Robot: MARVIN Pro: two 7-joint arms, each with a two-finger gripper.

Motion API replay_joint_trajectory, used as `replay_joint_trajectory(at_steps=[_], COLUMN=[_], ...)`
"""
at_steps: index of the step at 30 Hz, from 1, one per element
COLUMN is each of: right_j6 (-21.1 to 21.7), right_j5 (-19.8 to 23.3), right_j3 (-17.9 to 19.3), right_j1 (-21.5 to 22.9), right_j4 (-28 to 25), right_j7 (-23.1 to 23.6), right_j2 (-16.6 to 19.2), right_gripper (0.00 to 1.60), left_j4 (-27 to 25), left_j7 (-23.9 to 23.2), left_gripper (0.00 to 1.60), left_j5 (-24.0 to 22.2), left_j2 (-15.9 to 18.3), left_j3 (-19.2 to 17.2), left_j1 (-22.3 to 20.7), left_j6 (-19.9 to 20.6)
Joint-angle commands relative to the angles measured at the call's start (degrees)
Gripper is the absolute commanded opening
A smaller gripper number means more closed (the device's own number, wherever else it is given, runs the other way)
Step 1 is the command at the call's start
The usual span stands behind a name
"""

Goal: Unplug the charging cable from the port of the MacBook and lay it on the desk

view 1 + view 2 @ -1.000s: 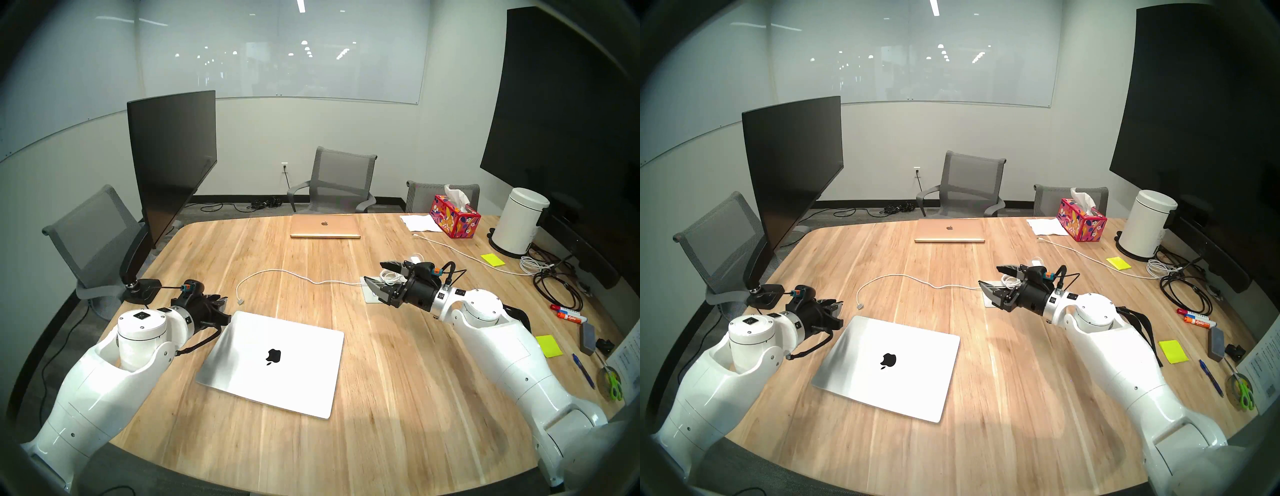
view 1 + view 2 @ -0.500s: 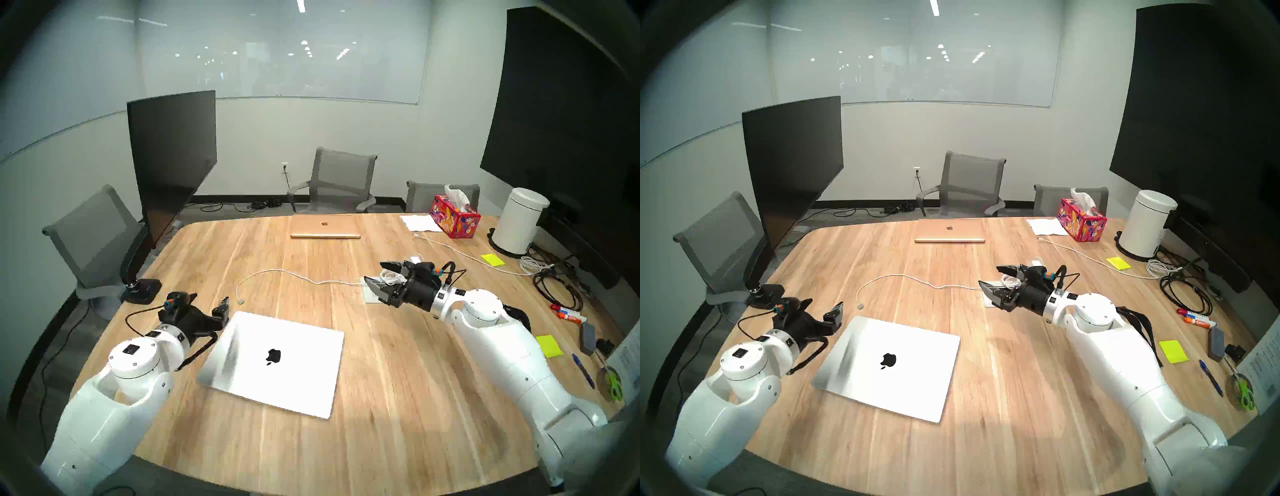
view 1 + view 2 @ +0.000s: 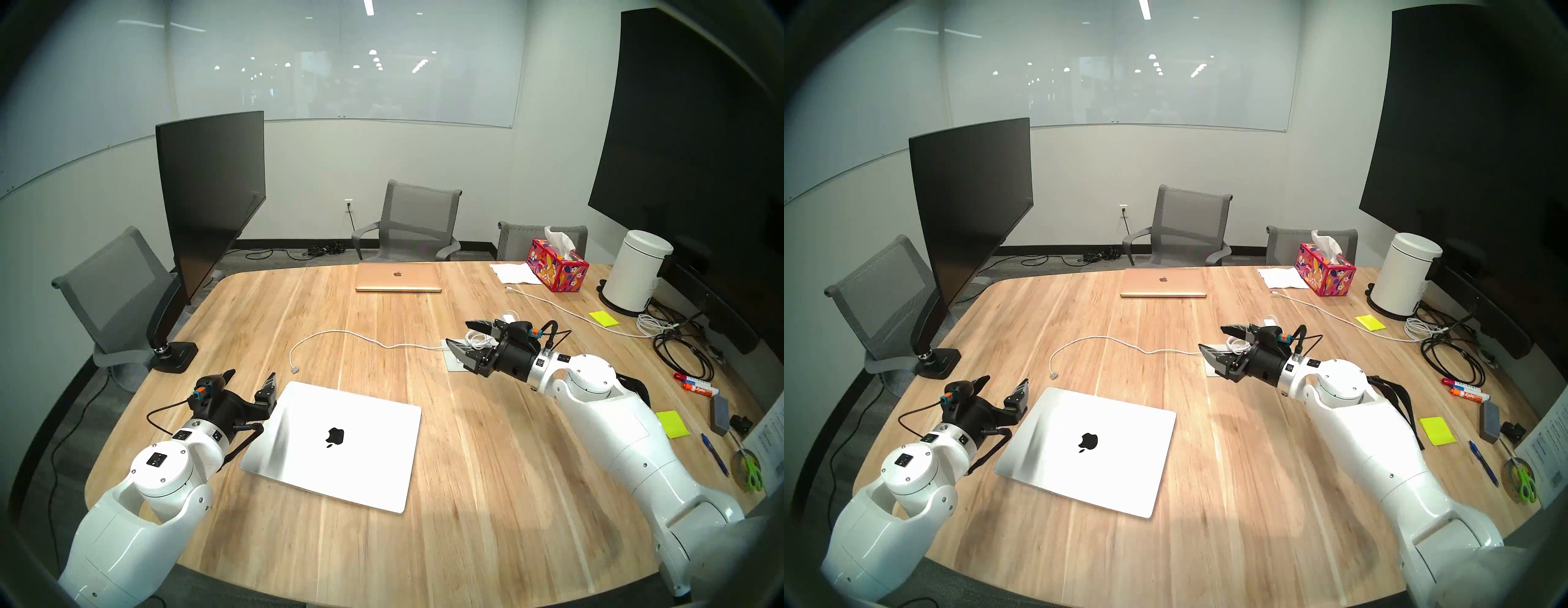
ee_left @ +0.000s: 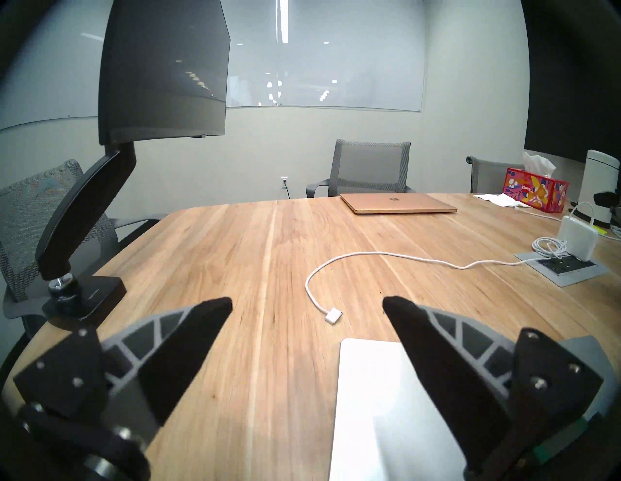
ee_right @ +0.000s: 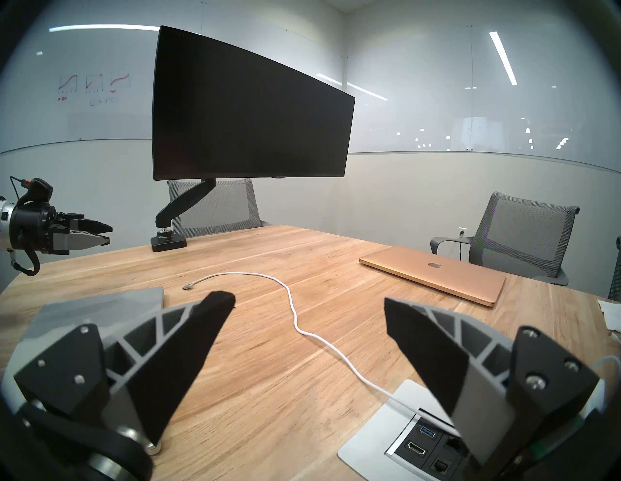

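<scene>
The white charging cable point(image 3: 339, 333) lies loose on the light-wood desk point(image 3: 488, 467), curving from the right side to its small flat plug point(image 3: 294, 370). The plug rests just beyond the far left corner of the closed silver MacBook point(image 3: 365, 463) and is apart from it. My left gripper point(image 3: 251, 375) hovers left of that corner, open and empty; in the left wrist view the plug point(image 4: 332, 317) sits a little ahead of the gripper point(image 4: 307, 302). My right gripper point(image 3: 459, 334) is open and empty above the cable's far end.
A desk power outlet plate point(image 4: 557, 268) with a white charger brick point(image 4: 342, 236) sits under my right gripper. A rose-gold laptop point(image 3: 398, 278) lies at the far edge. A monitor point(image 3: 208, 191) on an arm with a black base point(image 3: 174, 356) stands far left. A tissue box point(image 3: 558, 265), a white canister point(image 3: 636, 271), black cables point(image 3: 679, 352) and small stationery crowd the right.
My left gripper has opened wide, turned at the wrist and drawn back toward me, away from the plug. The cable, its plug and my right arm have stayed still.
</scene>
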Motion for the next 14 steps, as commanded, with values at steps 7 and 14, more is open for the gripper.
replay_joint_trajectory(at_steps=[7,14], right_j6=[0.1,0.1], right_j5=[0.2,0.2], right_j3=[0.4,0.4], right_j1=[0.8,0.8], right_j4=[-1.0,-1.0], right_j7=[0.0,0.0], right_j2=[0.1,0.1], right_gripper=[1.60,1.60], left_j4=[-1.2,-1.2], left_j7=[-0.7,-0.9], left_gripper=[1.60,1.60], left_j5=[0.3,0.5], left_j2=[-0.2,-0.5], left_j3=[-0.7,-0.8], left_j1=[0.2,0.2], left_j6=[-1.2,-1.1])
